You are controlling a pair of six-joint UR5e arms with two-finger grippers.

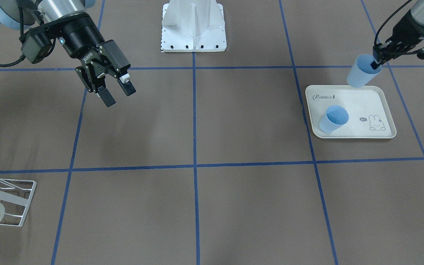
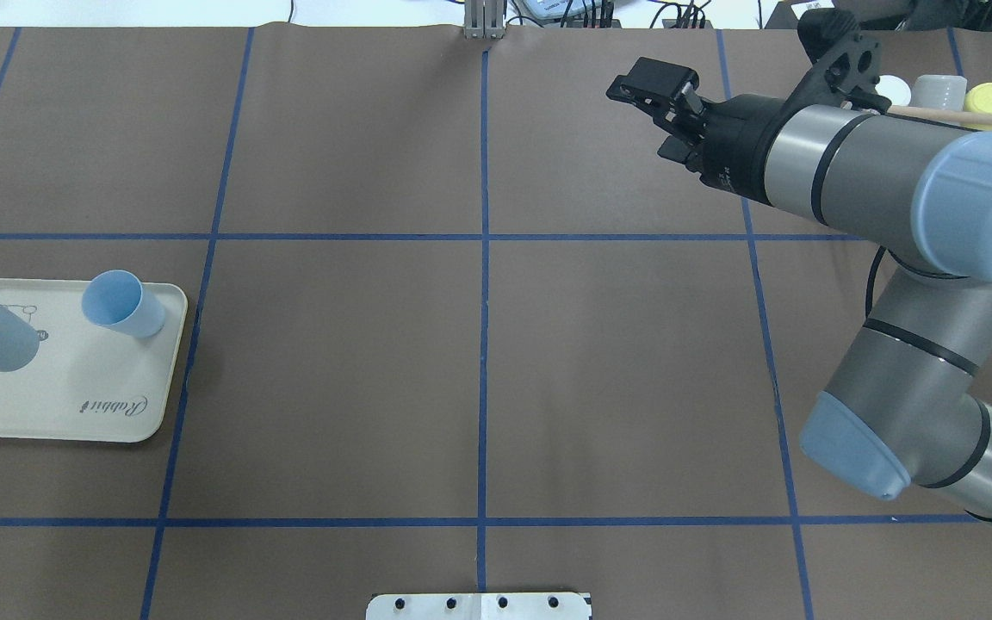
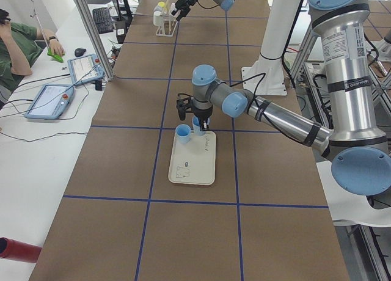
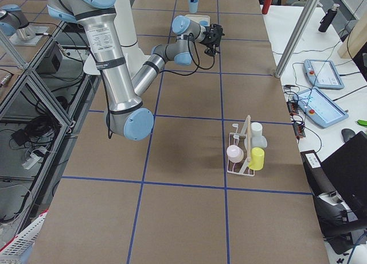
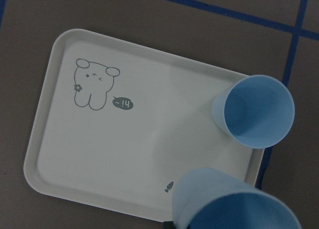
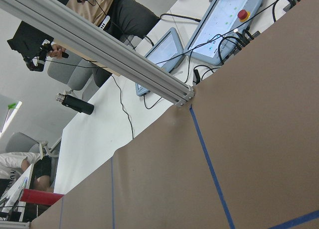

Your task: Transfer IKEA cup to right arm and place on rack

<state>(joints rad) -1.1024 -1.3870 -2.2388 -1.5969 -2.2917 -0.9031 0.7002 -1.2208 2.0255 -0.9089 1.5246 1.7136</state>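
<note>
Pinching the rim of a blue cup (image 1: 361, 73), the left hand (image 1: 377, 62) has one finger inside the cup and one finger outside it. The cup is tipped to one side and hangs in the air over the far edge of a cream tray (image 1: 348, 135). The tray has a little rabbit drawn on it. A second blue cup (image 1: 332, 118) stands on the tray with its mouth up, near the tray's other end, apart from the held cup. The tray lies flat on the brown tabletop (image 1: 234, 121), which has blue lines (image 1: 194, 110) across it. The right hand (image 1: 119, 95) is far off on the other side of the tabletop. Its two fingers are spread wide and there is nothing between them. It hangs above the tabletop and touches nothing. The white wire rack (image 1: 13, 200) sits at the tabletop's end on the right arm's side, well apart from both hands and from the tray. A pale wooden stick (image 4: 247, 132) lies across it. A pink thing (image 4: 234, 154), a yellow thing (image 4: 257, 158) and a white thing (image 4: 256, 135) sit on the rack, but they are too small to tell if they are cups.
</note>
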